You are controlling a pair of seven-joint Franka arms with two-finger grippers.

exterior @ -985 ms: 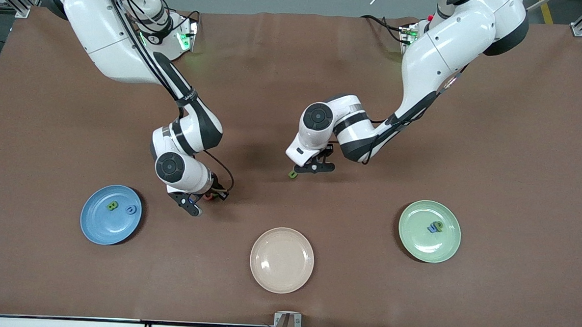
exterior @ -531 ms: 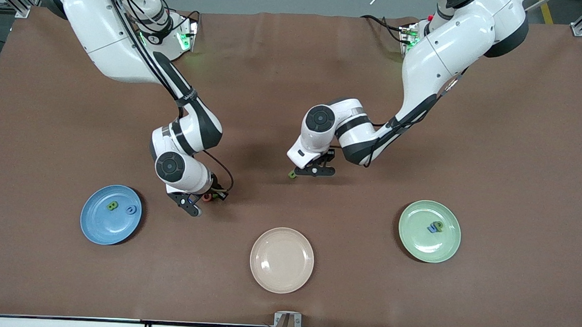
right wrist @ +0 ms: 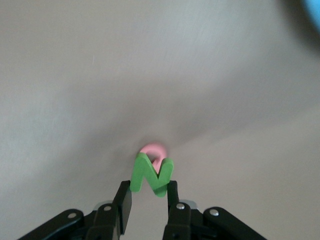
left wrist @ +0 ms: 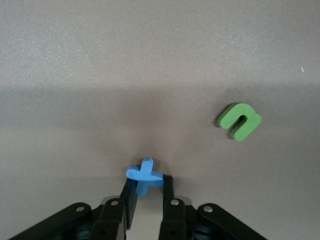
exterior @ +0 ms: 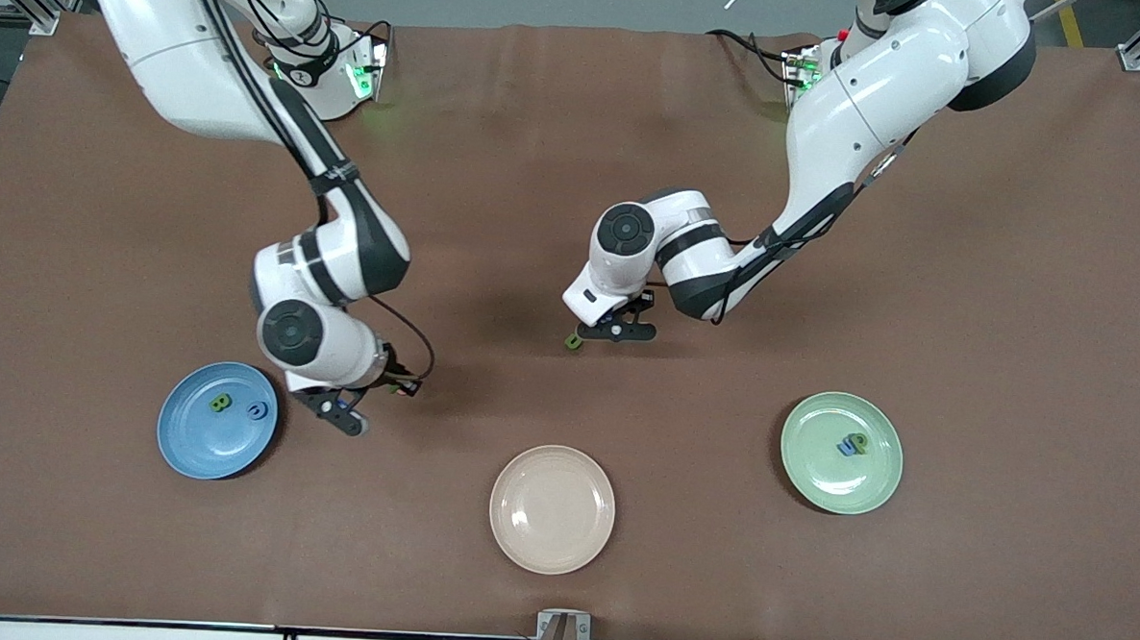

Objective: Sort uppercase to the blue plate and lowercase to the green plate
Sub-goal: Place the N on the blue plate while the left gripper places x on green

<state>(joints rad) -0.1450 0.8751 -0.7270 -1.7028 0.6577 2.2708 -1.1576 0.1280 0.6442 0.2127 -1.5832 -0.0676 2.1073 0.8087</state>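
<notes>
Right gripper (right wrist: pixel 147 200) just beside the blue plate (exterior: pixel 180 442), toward the beige plate (exterior: pixel 552 509), fingers (right wrist: pixel 123 202) clamped on the green N (right wrist: pixel 151 175) with a pink-red G (right wrist: pixel 154 150) showing past it; carried low, apparently for a short drop onto that plate. Already lying there: green B (exterior: pixel 220 403) and blue C (exterior: pixel 256 410). Left gripper (left wrist: pixel 148 195) down at the counter (exterior: pixel 966 280), farther from the front camera than the beige plate, fingers closed on the blue x (left wrist: pixel 144 174), a small foam cross held flat. Green u (left wrist: pixel 239 121) loose just beside it, flat. Green plate (exterior: pixel 875 487) holding two letters, one blue, one green, touching.
</notes>
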